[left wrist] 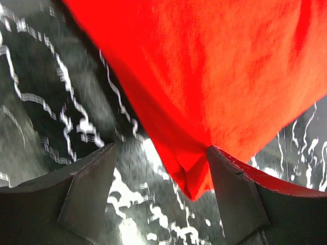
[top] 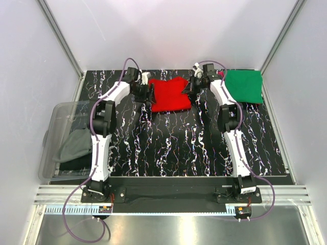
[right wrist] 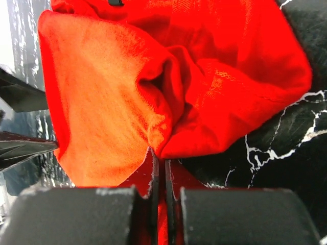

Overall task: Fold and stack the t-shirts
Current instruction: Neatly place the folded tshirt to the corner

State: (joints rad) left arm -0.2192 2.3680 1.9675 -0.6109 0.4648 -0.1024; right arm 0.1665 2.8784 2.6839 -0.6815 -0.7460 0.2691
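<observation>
Two white-and-black robot arms (top: 104,115). Two two-finger grippers: left gripper (top: 149,94), right gripper (top: 188,88). One bright red cloth t-shirt (top: 170,96), upper centre. One green cloth t-shirt folded square (top: 244,85), upper right. One pink cloth sliver (top: 220,75) beside it, mostly hidden. One clear plastic bin (top: 60,113), left edge. One grey garment (top: 76,145) inside. One black marbled table (top: 173,148).
</observation>
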